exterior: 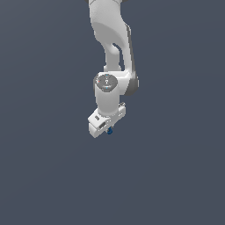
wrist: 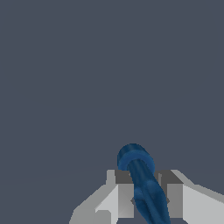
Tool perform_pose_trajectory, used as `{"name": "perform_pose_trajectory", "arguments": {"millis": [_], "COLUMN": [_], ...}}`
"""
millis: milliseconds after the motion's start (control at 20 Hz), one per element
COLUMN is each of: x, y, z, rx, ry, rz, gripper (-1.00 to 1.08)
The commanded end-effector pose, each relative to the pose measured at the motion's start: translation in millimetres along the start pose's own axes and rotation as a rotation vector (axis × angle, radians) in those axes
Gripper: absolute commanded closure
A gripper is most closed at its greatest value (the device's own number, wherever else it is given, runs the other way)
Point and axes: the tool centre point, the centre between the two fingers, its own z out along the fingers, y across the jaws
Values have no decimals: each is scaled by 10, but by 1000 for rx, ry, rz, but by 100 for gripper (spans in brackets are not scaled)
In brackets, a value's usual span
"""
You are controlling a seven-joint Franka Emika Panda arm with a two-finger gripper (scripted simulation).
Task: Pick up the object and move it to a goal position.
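The object is a tiny dark blue lumpy thing that peeks out just under the white gripper in the exterior view. In the wrist view it is a dark blue rod-like shape with a rounded end, held between the two grey fingers. The gripper is shut on it, with the fingers pressed against its sides. The white and grey arm comes down from the top of the exterior view and hides most of the object there.
A plain dark grey surface fills both views. No other objects, containers or edges show.
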Motion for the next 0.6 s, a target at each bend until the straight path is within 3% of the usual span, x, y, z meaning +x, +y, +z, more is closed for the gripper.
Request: {"name": "perform_pose_trajectory", "arguments": {"millis": [0,550], "x": [-58,-291], "y": [210,1137], "z": [-163,-859], "rx": [0,1], "ry": [1,1], "rz": [0,0], "gripper": [108,108]}}
